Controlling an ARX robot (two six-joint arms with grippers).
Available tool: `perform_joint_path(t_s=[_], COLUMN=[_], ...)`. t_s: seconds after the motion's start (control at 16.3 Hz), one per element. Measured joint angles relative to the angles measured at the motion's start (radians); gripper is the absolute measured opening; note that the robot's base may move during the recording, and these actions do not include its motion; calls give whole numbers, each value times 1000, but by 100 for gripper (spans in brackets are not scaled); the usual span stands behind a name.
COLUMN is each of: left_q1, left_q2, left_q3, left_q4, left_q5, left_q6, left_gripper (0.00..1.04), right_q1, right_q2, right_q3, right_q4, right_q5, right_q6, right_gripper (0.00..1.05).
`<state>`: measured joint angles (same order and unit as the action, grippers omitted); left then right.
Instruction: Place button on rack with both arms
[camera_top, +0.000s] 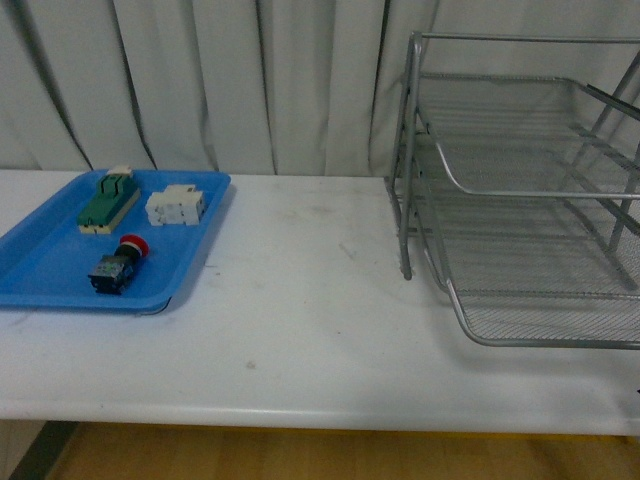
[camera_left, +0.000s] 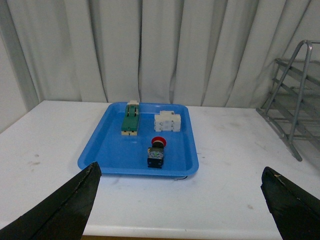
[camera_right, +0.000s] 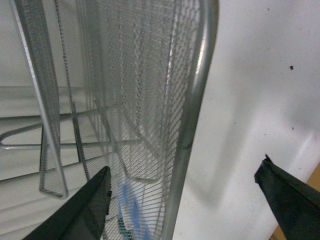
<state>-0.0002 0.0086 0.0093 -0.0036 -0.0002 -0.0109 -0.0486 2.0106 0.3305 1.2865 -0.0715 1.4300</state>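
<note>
**Button and surroundings.** The button (camera_top: 120, 262) lies on its side in the near part of the blue tray (camera_top: 35, 290), with its red cap toward the curtain and its black body toward the robot. It touches neither the green-and-cream switch (camera_top: 108, 200) nor the white component (camera_top: 176, 205), which sit farther back in the same tray. The tray rests at the left of the white table (camera_top: 320, 330). The rack (camera_top: 545, 342) stands well apart at the right, and the button is not yet on it.

**Step in hand (judged).** The left arm is holding still short of the button. A sound grasp would set the fingers astride the blocky body rather than the round cap, descending clear of the tray's rim and the white component. Since the rack lies on the far side, a handover to the right arm over the middle of the table seems likely.

**Grippers.** The left gripper (camera_left: 179, 172) has its fingers (camera_left: 65, 210) spread wide. It is empty, sits short of the tray and touches nothing. The right gripper (camera_right: 184, 167) is likewise spread wide and empty. It hangs close beside the rack's front rim, apparently without contact. Neither arm appears in the front view.
</note>
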Motion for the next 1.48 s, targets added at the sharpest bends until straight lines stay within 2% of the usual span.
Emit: perform_joint_path(t_s=[0.06, 0.12, 0.18, 0.43, 0.49, 0.55, 0.61, 0.74, 0.8, 0.86, 0.92, 0.98, 1.04, 1.48], left_q1=[0, 0, 0, 0, 0, 0, 0, 0, 0, 0, 0, 0, 0, 0], left_q2=[0, 0, 0, 0, 0, 0, 0, 0, 0, 0, 0, 0, 0, 0], left_q3=[0, 0, 0, 0, 0, 0, 0, 0, 0, 0, 0, 0, 0, 0], left_q4=[0, 0, 0, 0, 0, 0, 0, 0, 0, 0, 0, 0, 0, 0], left_q5=[0, 0, 0, 0, 0, 0, 0, 0, 0, 0, 0, 0, 0, 0], left_q6=[0, 0, 0, 0, 0, 0, 0, 0, 0, 0, 0, 0, 0, 0], left_gripper=[98, 98, 98, 98, 98, 98, 98, 98, 98, 98, 98, 98, 98, 98], right_q1=[-6, -7, -12, -19, -27, -29, -32, -69, -75, -40, 43, 54, 47, 48], right_q2=[-40, -102, -172, -642, -802, -983, -1171, -1501, -1593, -1627, -1644, -1664, -1692, -1808], right_q3=[-24, -61, -98, -189, -179, -137, -82, -62, -87, -123, -156, -175, -192, -274], right_q4=[0, 0, -2, -3, -57, -296, -571, -977, -1081, -1104, -1108, -1106, -1106, -1141], right_q5=[-5, -11, -23, -66, -90, -61, -19, -45, -41, 0, 58, 56, 72, 72], right_q6=[-2, -11, -14, -97, -122, -231, -483, -1012, -1187, -1297, -1358, -1391, -1406, -1423], right_gripper=[94, 100, 97, 98, 98, 93, 80, 55, 42, 31, 18, 5, 2, 2])
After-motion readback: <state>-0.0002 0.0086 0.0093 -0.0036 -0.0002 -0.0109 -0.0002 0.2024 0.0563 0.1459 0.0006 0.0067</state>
